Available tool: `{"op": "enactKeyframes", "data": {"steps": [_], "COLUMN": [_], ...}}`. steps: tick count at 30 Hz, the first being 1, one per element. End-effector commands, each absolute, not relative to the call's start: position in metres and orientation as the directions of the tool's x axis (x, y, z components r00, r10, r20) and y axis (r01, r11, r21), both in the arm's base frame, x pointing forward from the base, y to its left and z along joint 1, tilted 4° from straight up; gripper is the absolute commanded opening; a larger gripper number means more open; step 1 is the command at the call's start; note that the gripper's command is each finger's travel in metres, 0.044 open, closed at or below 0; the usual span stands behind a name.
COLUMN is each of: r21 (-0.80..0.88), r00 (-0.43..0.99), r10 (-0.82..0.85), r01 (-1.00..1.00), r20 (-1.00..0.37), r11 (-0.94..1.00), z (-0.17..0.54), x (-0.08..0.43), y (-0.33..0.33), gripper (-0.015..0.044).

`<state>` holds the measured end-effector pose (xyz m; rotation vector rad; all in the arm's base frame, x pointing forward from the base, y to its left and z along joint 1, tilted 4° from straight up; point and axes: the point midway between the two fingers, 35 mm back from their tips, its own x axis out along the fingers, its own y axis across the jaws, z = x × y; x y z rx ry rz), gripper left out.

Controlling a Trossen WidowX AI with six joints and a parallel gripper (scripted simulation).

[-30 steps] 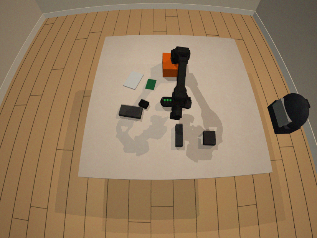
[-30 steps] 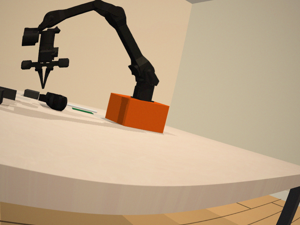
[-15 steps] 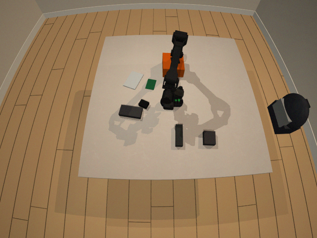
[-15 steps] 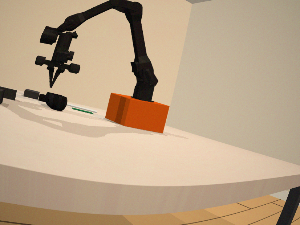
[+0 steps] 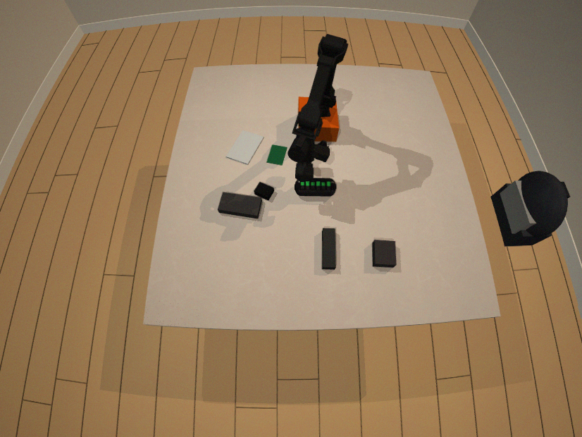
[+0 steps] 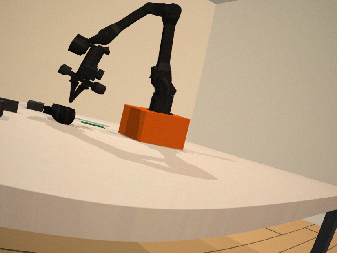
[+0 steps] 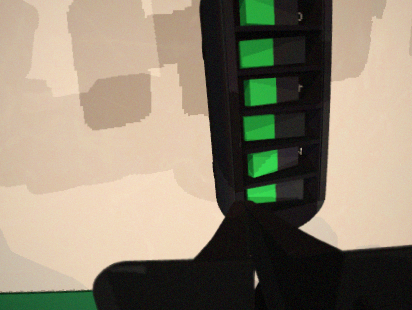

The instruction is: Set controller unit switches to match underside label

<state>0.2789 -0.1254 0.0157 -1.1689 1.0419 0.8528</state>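
The dark grey controller unit (image 5: 315,192) (image 6: 63,114) (image 7: 218,110) sits on its base, with its rocker switches facing up. In the wrist view the green ends are on the left and the dark ends on the right. The rockers do not all tilt alike, and small digits show beside some. The label underneath is hidden. My gripper (image 6: 70,102) (image 7: 242,209) is shut and empty. In the exterior view its tips are above the unit. In the wrist view they overlap the unit's near end, beside the lowest switch.
A small black block (image 5: 263,190) and a long dark block (image 5: 239,205) lie left of the unit. A narrow dark bar (image 5: 328,249) and a squarish block (image 5: 384,254) lie in front. A green plate (image 5: 276,154) and a pale plate (image 5: 244,147) lie near the orange base (image 5: 327,133) (image 6: 163,130).
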Motion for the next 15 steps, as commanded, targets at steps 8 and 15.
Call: {"op": "enactKeyframes", "data": {"steps": [8, 15], "r21": [-0.368, -0.363], "r00": [0.368, 0.363], "r10": [-0.029, -0.029], "r01": [-0.916, -0.917], "r20": [-0.929, -0.931], "r11": [0.163, 0.169], "z": [0.0089, 0.0087], "x": [0.2563, 0.2566], "y": [-0.1263, -0.1265], "gripper": [0.0, 0.0]}}
